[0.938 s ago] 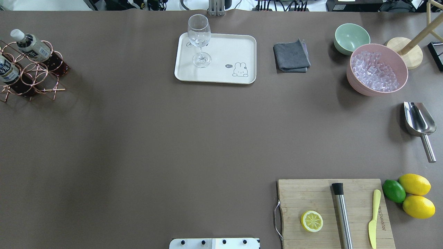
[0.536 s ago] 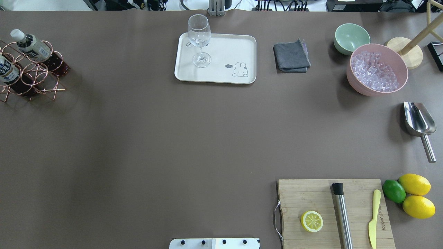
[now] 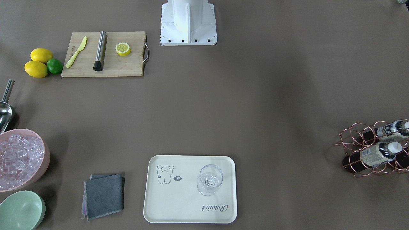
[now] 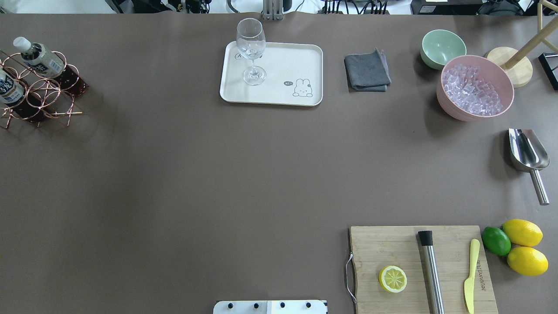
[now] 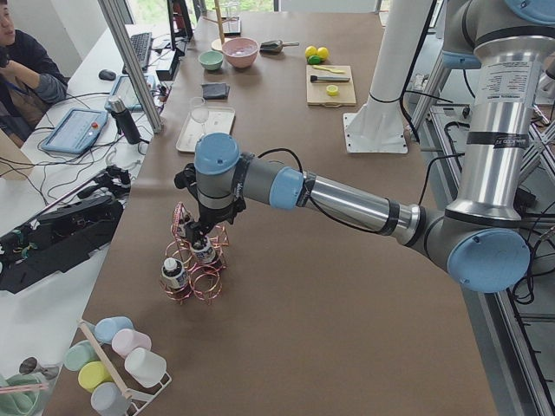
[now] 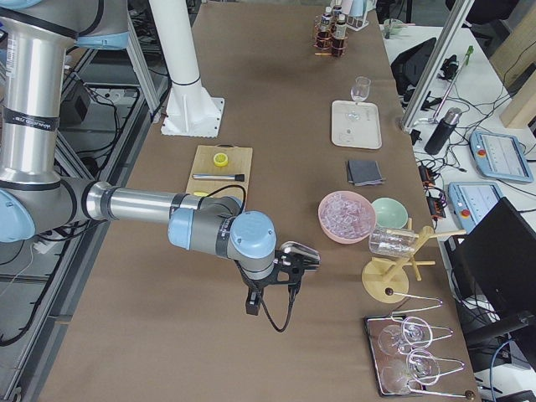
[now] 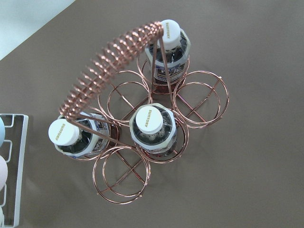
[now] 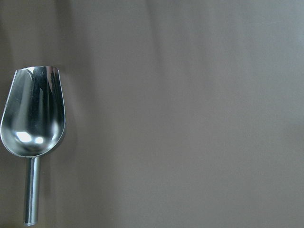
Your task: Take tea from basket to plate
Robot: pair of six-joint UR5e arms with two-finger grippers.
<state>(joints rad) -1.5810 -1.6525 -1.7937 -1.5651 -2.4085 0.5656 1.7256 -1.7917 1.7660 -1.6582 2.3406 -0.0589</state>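
Note:
The copper wire basket (image 7: 118, 178) stands at the table's left end and holds three tea bottles: a middle one (image 7: 153, 124), one (image 7: 168, 47) by the handle's far end and one (image 7: 71, 135) at the left. It also shows in the overhead view (image 4: 48, 93). My left gripper (image 5: 192, 232) hangs just above the basket; it shows only in the exterior left view, so I cannot tell if it is open. The cream plate (image 4: 283, 65) lies at the far middle. My right gripper (image 6: 270, 295) hovers near the metal scoop (image 8: 33, 114); I cannot tell its state.
A wine glass (image 4: 252, 48) stands on the plate's left part. A grey cloth (image 4: 367, 70), a mint bowl (image 4: 442, 46) and a pink bowl of ice (image 4: 475, 87) lie to its right. A cutting board (image 4: 392, 244) with a lemon half, muddler and knife is near right.

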